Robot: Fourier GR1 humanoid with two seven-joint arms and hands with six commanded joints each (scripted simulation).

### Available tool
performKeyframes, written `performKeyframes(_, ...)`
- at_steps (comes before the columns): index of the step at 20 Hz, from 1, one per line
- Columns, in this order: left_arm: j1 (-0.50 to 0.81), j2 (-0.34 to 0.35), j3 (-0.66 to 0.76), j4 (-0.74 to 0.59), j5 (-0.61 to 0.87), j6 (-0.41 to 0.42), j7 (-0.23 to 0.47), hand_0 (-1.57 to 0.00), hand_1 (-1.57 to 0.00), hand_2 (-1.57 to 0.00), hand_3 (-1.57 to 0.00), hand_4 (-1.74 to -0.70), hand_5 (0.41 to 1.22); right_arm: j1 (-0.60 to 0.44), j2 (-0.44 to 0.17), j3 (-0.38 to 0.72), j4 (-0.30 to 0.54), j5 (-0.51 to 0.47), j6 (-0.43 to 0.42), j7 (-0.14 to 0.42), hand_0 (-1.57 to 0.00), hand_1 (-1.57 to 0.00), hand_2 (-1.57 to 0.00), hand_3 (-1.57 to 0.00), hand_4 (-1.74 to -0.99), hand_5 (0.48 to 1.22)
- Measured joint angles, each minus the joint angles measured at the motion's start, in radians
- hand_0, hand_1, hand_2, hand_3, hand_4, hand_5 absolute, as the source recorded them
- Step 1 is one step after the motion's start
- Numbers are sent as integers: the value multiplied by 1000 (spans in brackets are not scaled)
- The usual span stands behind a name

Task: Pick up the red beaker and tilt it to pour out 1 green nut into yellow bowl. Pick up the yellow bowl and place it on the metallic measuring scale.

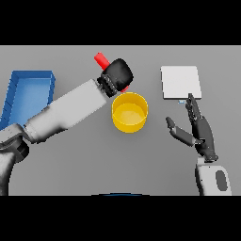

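Note:
My left hand [117,74] is shut on the red beaker [101,60], holding it tilted just above the far rim of the yellow bowl [130,112]. Only the beaker's upper end and a sliver below the hand show; the hand hides the rest. The bowl sits mid-table and I cannot make out a green nut in it. The metallic measuring scale [180,82], a pale square plate, lies at the far right. My right hand [198,129] rests open to the right of the bowl, fingers pointing toward the scale.
A blue bin [28,94] stands at the left edge of the table, beside my left forearm [66,111].

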Motion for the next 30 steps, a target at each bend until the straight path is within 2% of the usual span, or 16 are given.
performKeyframes(1, -8, -5, -24, 9, -17, 12, -1, -1571, -1571, -1571, -1522, -1736, 1221, 12, 5, 5, -8, 1, 0, -9, 1, 1, 1, 1, -1291, 603)
performKeyframes(3, -24, -17, -70, 30, -47, 23, 3, -1571, -1571, -1571, -1539, -1737, 1221, 8, 11, 5, -4, -1, -3, 8, 1, 1, 1, 1, -1287, 604)
performKeyframes(6, -60, -23, -145, 36, -79, -19, -31, -1571, -1571, -1571, -1555, -1739, 1221, 17, 5, 3, -3, 2, -1, -13, 1, 1, 1, 1, -1290, 607)
performKeyframes(8, -85, -29, -179, 58, -91, -27, -47, -1571, -1571, -1571, -1561, -1740, 1221, 5, -1, -1, 3, 11, -11, 5, 1, 1, 1, 1, -1289, 604)
performKeyframes(14, -146, -62, -258, 95, -110, -66, -54, -1571, -1571, -1571, -1568, -1741, 1221, 16, -5, 3, -10, 26, -18, -21, 1, 1, 1, 1, -1268, 589)
performKeyframes(16, -166, -58, -280, 97, -110, -68, -76, -1571, -1571, -1571, -1569, -1741, 1221, 15, -1, 2, 1, 24, -17, -9, 1, 1, 1, 1, -1258, 587)
performKeyframes(19, -188, -68, -302, 116, -114, -57, -57, -1571, -1571, -1571, -1570, -1740, 1221, -3, -3, 3, 5, 33, -24, 12, 1, 1, 1, 1, -1235, 584)
performKeyframes(20, -189, -57, -306, 118, -110, -43, -63, -1571, -1571, -1571, -1570, -1740, 1221, 5, -1, 6, -2, 30, -21, 2, 1, 1, 1, 1, -1233, 585)
performKeyframes(22, -229, -50, -298, 133, -100, -35, -57, -1571, -1571, -1571, -1571, -1738, 1159, 1, 2, 8, 3, 33, -21, -6, 1, 1, 1, 1, -1222, 590)
performKeyframes(23, -258, -38, -281, 145, -85, -16, -66, -1571, -1571, -1571, -1571, -1738, 1171, 5, 6, 11, 5, 35, -22, -9, 1, 1, 1, 1, -1219, 595)
performKeyframes(24, -276, -29, -277, 154, -83, -1, -55, -1571, -1390, -1379, -1571, -1686, 1181, 13, 10, 13, -6, 31, -22, -28, 1, 1, 1, 1, -1219, 601)
performKeyframes(25, -308, -19, -257, 169, -73, 20, -53, -1571, -1269, -1251, -1571, -1644, 1189, 10, -1, 7, -8, 28, -17, -28, 1, 1, 1, 1, -1222, 609)
performKeyframes(26, -326, -1, -246, 169, -63, 52, -68, -1571, -1330, -1315, -1359, -1664, 1196, 7, -3, 5, -6, 20, -11, -17, 1, 1, 1, 1, -1224, 615)
performKeyframes(27, -366, 17, -227, 186, -59, 65, -48, -1571, -1378, -1366, -1212, -1679, 1201, 5, 9, 15, -15, 20, -10, -18, 1, 1, 1, 1, -1231, 620)
performKeyframes(29, -429, 49, -195, 220, -34, 103, -77, -1571, -1447, -1440, -1341, -1596, 1208, 7, 7, 16, -12, 19, -5, -21, 1, 1, 1, 1, -1246, 631)
performKeyframes(30, -470, 61, -173, 253, -21, 89, -65, -1571, -1472, -1466, -1387, -1572, 1211, 9, 2, 11, -14, 12, -3, -22, 1, 1, 1, 1, -1256, 635)
